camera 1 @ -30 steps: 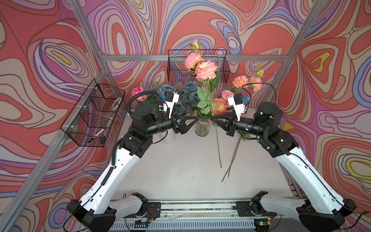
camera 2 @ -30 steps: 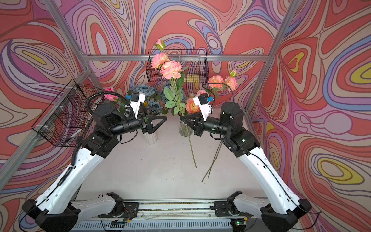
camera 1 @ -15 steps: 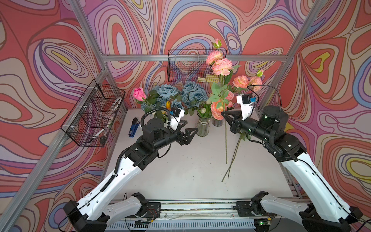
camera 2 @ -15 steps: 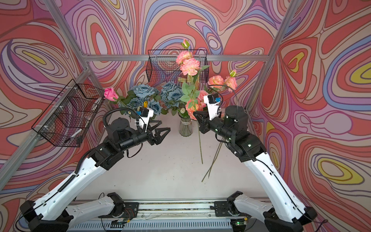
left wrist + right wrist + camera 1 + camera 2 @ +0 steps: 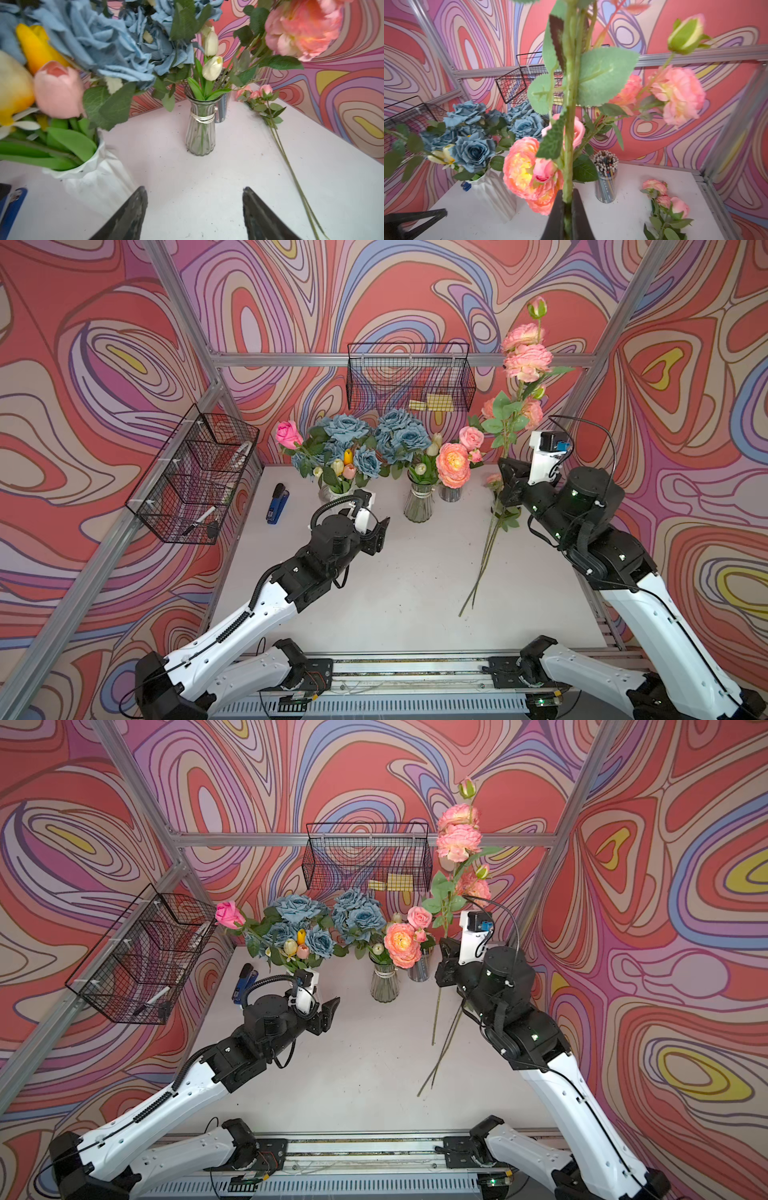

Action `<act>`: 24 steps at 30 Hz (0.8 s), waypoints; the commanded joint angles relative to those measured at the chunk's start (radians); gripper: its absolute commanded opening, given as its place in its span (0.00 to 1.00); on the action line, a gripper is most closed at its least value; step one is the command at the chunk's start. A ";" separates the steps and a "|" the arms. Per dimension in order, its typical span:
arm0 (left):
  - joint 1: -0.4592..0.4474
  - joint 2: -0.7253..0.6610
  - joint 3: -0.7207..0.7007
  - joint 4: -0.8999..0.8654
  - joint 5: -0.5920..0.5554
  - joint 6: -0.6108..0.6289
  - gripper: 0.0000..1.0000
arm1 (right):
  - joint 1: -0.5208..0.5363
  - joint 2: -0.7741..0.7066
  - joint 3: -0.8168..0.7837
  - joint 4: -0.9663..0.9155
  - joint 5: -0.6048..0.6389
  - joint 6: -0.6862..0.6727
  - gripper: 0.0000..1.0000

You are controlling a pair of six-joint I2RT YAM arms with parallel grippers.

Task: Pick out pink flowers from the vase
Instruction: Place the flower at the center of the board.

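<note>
Change: pink spray [image 5: 527, 360] is now clear of the glass vase [image 5: 419, 504]. The right gripper [image 5: 566, 199] pinches its stem, with the heads high above the jaws and the stem end hanging below, near the pile [image 5: 482, 568] of picked stems on the table [image 5: 395, 593]. The left gripper [image 5: 194, 191] has backed off, jaws spread and empty, vase straight ahead of it. So one more pink is out; likely next is laying it on the pile. The peach bloom [image 5: 453, 464] and pink rose [image 5: 471, 437] are still in the vase.
</note>
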 commanded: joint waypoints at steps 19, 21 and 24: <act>0.183 -0.096 -0.318 0.535 0.051 -0.020 0.82 | -0.261 0.019 -0.073 -0.109 0.144 0.115 0.00; 0.198 -0.099 -0.328 0.554 0.073 -0.015 0.79 | -0.300 0.018 -0.103 -0.104 0.105 0.135 0.00; 0.206 -0.091 -0.329 0.572 0.097 0.001 0.74 | -0.337 0.021 -0.144 -0.090 0.072 0.159 0.00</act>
